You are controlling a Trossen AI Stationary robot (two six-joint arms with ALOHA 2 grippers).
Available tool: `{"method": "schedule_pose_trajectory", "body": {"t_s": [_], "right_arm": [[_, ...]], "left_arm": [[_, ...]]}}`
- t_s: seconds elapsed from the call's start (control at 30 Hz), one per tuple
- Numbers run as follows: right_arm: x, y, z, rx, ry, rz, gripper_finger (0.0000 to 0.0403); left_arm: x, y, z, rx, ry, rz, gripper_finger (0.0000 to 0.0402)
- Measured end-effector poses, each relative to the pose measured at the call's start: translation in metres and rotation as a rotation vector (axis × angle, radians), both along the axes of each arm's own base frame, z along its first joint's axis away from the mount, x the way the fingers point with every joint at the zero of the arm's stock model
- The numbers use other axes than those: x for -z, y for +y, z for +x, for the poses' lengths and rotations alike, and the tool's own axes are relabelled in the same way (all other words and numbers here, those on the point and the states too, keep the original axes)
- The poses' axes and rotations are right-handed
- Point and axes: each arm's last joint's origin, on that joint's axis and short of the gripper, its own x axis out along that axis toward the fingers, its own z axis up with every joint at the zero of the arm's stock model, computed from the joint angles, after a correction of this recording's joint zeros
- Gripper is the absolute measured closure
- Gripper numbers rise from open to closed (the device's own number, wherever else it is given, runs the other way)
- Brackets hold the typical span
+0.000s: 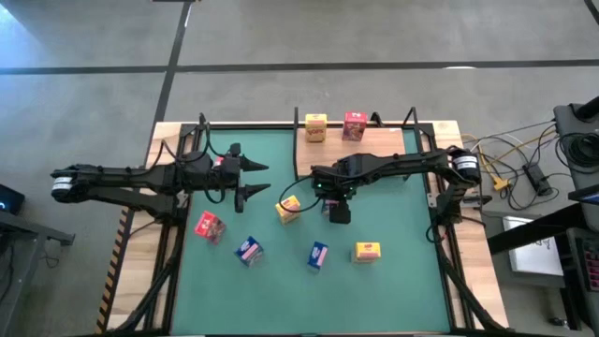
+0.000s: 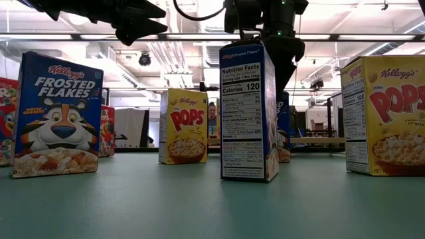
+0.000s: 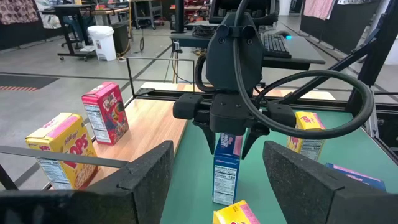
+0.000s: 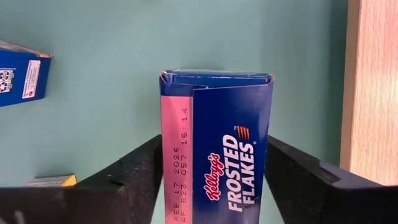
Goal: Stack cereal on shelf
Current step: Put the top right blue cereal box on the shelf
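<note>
Green matting covers our worktop (image 1: pixel 393 187), with the shelf (image 1: pixel 379 140) at top centre of the high view carrying only a yellow cereal box (image 1: pixel 316 127) and a red cereal box (image 1: pixel 354 125). Our right hand (image 1: pixel 337 208) brackets an upright blue Frosted Flakes box (image 4: pixel 214 149) mid-mat; we cannot tell whether it pinches. Our left hand (image 1: pixel 260 180) hovers spread at centre left. Six loose boxes (image 1: pixel 249 250) remain, so we judge little done
</note>
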Motion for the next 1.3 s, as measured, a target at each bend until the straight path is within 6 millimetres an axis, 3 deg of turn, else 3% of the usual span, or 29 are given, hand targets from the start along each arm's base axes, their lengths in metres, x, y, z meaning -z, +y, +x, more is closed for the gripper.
{"method": "schedule_pose_trajectory", "body": {"t_s": [0.27,0.77,1.0,1.3], "right_arm": [[0.000,0.000,0.000,-0.002,-0.001,0.001,0.0210],[-0.009,0.001,0.001,-0.015,-0.023,0.031,0.0237],[-0.035,0.002,-0.002,-0.030,0.015,0.047,0.0239],[-0.069,-0.013,-0.029,0.012,0.053,-0.066,0.0239]], "left_arm": [[0.000,0.000,0.000,0.000,0.000,0.000,0.0169],[0.000,0.000,0.000,0.000,-0.001,0.000,0.0169],[0.000,0.000,0.000,0.000,0.000,0.000,0.0169],[0.000,0.000,0.000,0.000,0.001,0.000,0.0169]]}}
